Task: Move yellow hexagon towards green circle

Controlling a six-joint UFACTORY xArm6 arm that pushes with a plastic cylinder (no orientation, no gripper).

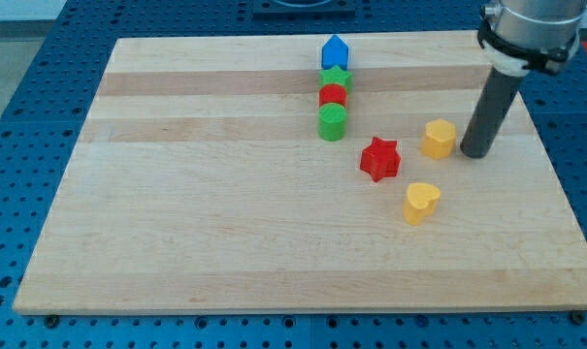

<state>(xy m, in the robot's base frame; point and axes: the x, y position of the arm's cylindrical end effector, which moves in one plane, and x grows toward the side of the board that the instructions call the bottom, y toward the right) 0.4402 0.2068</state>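
On the table point(177, 194), a column of blocks stands at the view's upper middle, the green circle point(332, 122) its lowest. The red star point(379, 158) lies right of it, then the yellow hexagon point(439, 139). My tip point(473, 153), a bare rod with no end effector to open, sits just right of the hexagon, placed to push leftward.

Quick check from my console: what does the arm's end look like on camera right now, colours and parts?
At the view's top right, a grey cylindrical arm segment ends in a black collar with a white ring beneath it. From that hangs a straight, dark grey to black rod, round in section and matte, with no markings or cables visible. My tip is its plain blunt lower end, just to the view's right of the yellow hexagon.
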